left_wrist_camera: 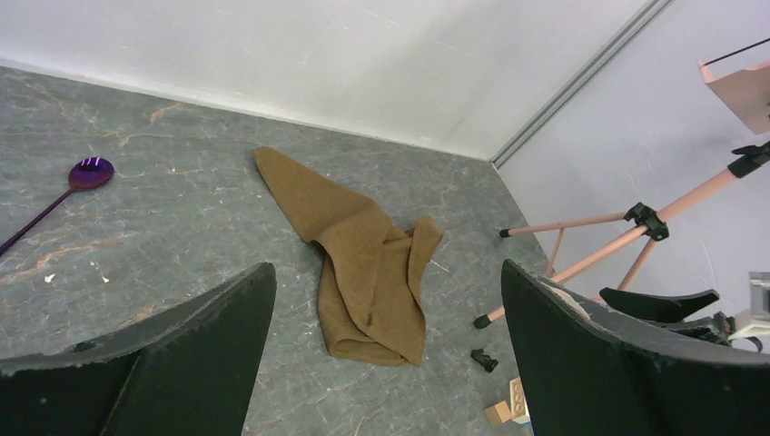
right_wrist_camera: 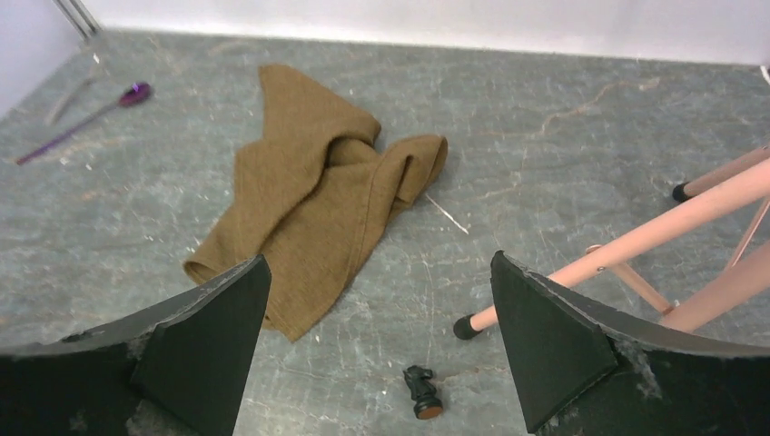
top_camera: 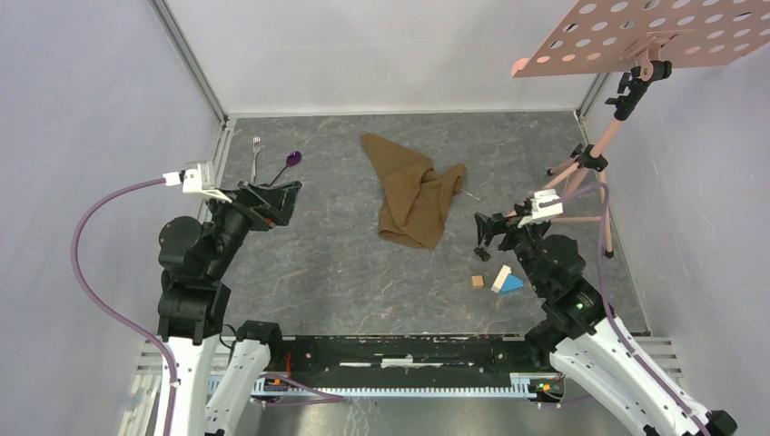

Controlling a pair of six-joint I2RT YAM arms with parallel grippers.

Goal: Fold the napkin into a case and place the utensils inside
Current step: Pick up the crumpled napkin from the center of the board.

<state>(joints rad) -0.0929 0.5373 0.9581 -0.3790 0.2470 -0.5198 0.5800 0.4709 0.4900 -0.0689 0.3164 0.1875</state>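
Top view: the napkin (top_camera: 413, 193) lies crumpled near the middle of the grey marbled worktop (top_camera: 345, 263). It is a loose bunched heap, with one pointed corner reaching toward the far left. It is not folded into any pouch shape.

Utensils: the fork (top_camera: 256, 154) and the purple-bowled spoon (top_camera: 286, 164) lie side by side at the far left of the worktop, fork on the left. Both lie on bare worktop, well apart from the napkin. The spoon's bowl points to the far side.

Left gripper (top_camera: 289, 203): it hovers near the spoon's handle end, jaws released and spread wide, nothing between them. In its wrist view the napkin sits ahead in the gap.

Right gripper (top_camera: 484, 238): it is to the right of the napkin's near end, jaws likewise spread wide, gripping nothing.

Other items:
- A small wooden block (top_camera: 478, 282), a pale block (top_camera: 500, 277) and a blue block (top_camera: 512, 284) lie near the right arm.
- A small black piece (right_wrist_camera: 421, 392) lies on the worktop.
- A pink tripod stand (top_camera: 590, 163) carries a perforated board (top_camera: 654, 32) at far right.
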